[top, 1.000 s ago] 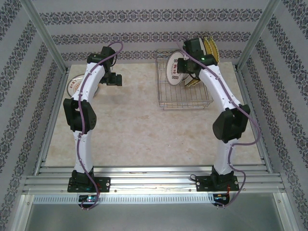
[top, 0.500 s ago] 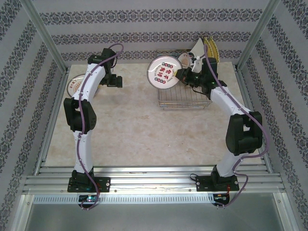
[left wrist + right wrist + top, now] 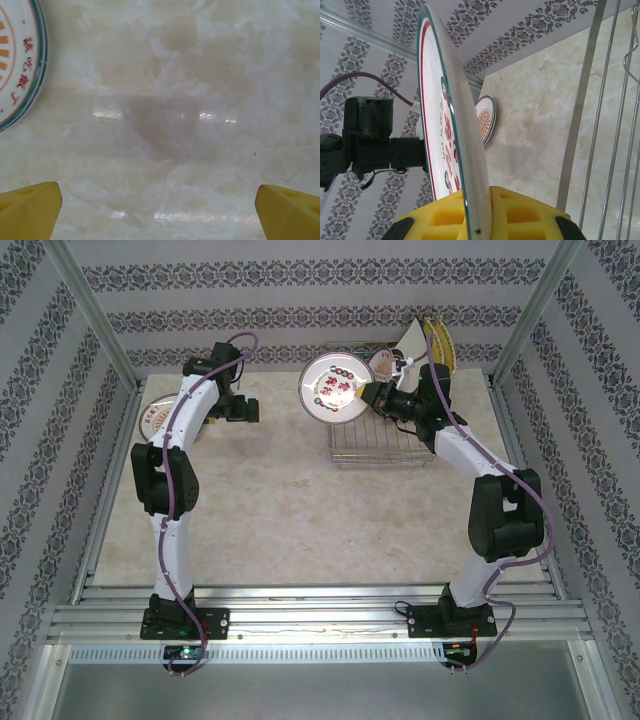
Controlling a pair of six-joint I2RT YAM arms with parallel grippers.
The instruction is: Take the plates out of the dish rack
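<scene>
Top external: right gripper [image 3: 369, 395] clamps a round red-patterned white plate [image 3: 333, 386] above the silver wire dish rack [image 3: 385, 450]. Left gripper [image 3: 245, 410] has its jaws apart. Next, probably hand it to the left gripper.

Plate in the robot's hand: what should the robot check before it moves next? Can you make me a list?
1. Grip: the right end effector is shut on the rim of the round plate: ok.
2. Clearance: the round plate is apart from the wires of the dish rack: ok.
3. Firmness of the pinch on that thin rim: cannot tell.
4. Helper: the left end effector is open with nothing in it: ok.
5. Handover space: the table is bare between the arms: ok.
6. Rack emptied: not ok, the yellow plates stand in it.
</scene>
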